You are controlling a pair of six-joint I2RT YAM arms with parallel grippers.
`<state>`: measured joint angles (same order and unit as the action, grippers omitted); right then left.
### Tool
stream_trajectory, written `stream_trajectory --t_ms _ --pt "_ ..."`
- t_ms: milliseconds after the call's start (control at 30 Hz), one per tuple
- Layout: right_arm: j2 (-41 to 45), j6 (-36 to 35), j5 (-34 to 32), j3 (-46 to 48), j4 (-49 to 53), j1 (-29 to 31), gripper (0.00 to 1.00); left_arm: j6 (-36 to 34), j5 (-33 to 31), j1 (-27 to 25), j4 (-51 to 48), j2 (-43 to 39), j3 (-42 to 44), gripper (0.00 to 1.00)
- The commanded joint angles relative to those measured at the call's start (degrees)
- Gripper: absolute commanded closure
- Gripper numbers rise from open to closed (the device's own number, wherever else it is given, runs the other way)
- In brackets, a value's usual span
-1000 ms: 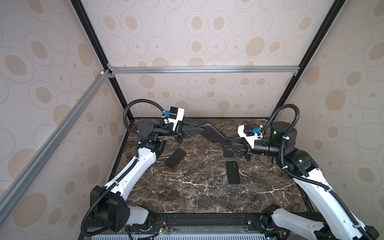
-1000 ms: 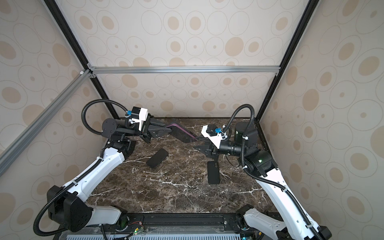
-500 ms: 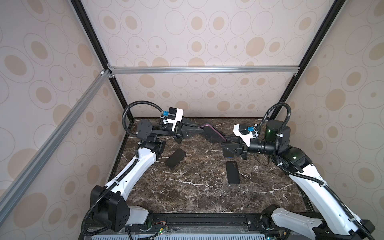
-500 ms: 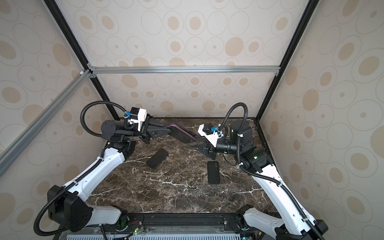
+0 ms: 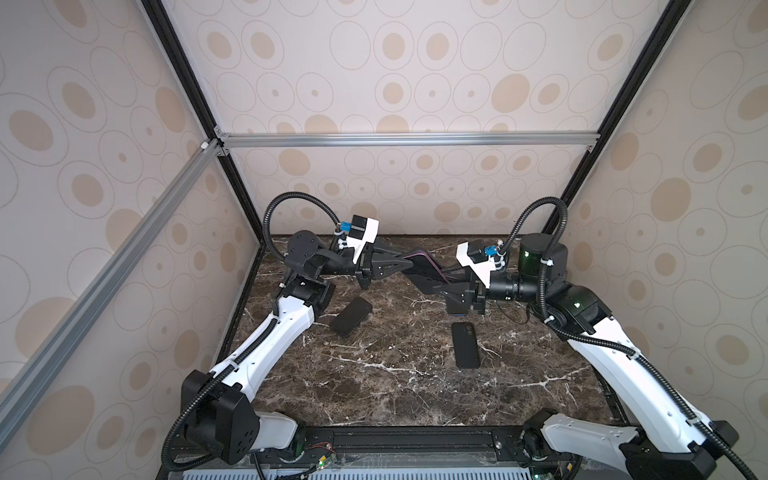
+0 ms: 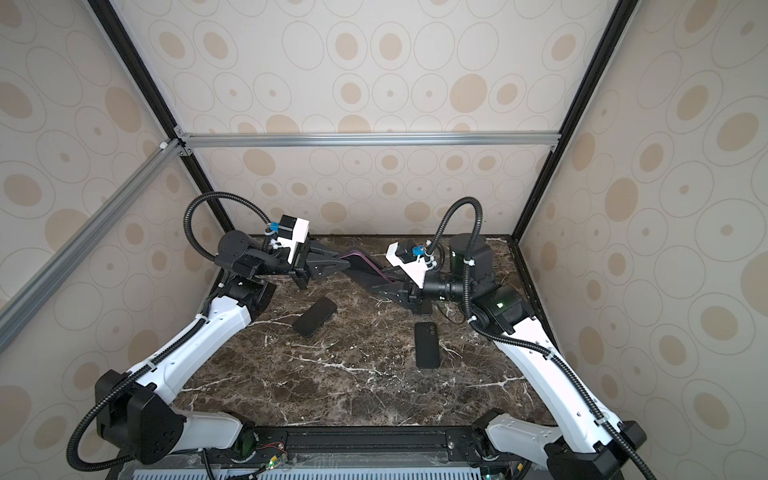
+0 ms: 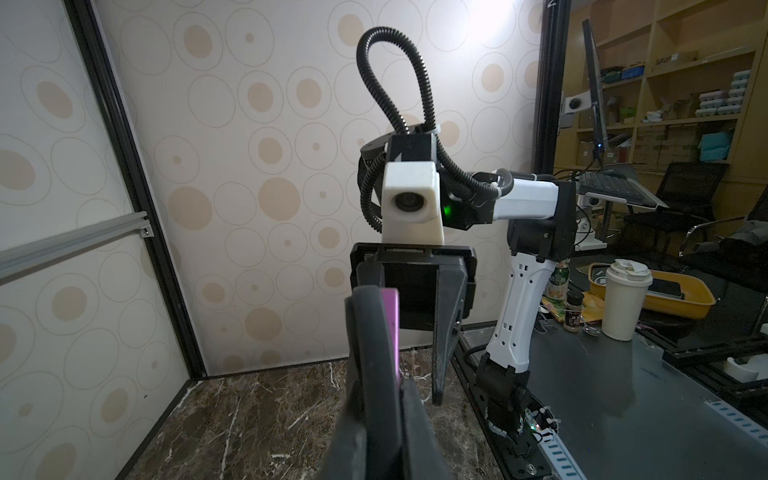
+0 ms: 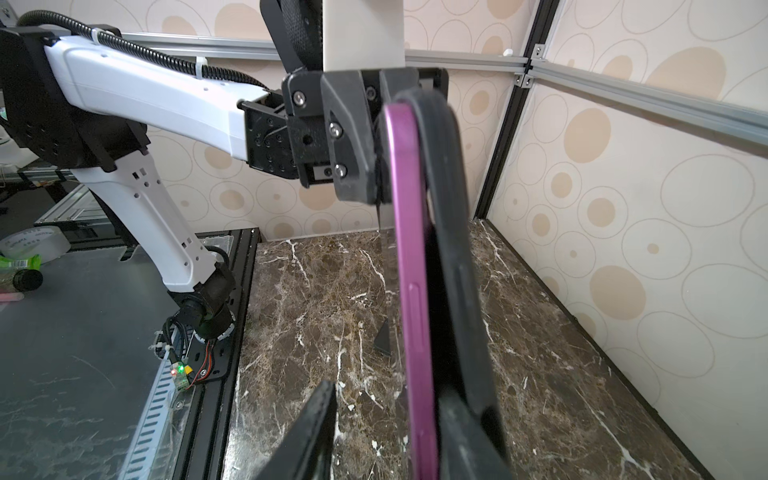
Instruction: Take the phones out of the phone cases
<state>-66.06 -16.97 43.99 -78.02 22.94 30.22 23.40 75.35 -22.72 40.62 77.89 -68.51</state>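
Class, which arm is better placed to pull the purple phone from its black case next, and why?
Likely right: the right end effector has open jaws straddling the free end of phone and case; the left end effector, shut on the other end, holds it.

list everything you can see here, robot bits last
phone: 1, purple, held in the air over the far side of the table, partly in its case
case: 1, black, bent away from the phone at the right tool's end
spare phones or cases: 3, black, flat on the table, apart; cannot tell which they are
table: 1, dark brown marble
cup: 1, white, on the dark bench outside the enclosure
tray: 1, yellow, next to the cup
left tool: 1, black, shut on one end of the phone
right tool: 1, black, open around the other end
arms: 2, white and black, based at the near corners
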Motion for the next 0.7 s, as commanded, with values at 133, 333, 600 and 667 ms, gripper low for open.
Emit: stream_trajectory --t_ms 133,333,600,667 --pt "-2.58 -1.4 2.64 -3.98 0.87 1.94 0.61 -3.88 -2.04 -0.35 -1.16 -1.02 -1.1 1.0" --pt "-2.81 -1.13 1.72 -3.5 0.97 2.06 0.69 -3.94 -1.75 -0.31 -1.16 -0.66 -1.27 1.0" --pt "-3.01 -1.17 0.84 -3.63 1.67 2.12 0.86 -4.02 -1.7 -0.29 -1.07 -0.89 -1.19 1.0" --pt "-2.78 -1.22 0.75 -3.69 1.77 2.05 0.89 -4.15 -1.78 -0.31 -1.11 -1.12 -1.02 1.0"
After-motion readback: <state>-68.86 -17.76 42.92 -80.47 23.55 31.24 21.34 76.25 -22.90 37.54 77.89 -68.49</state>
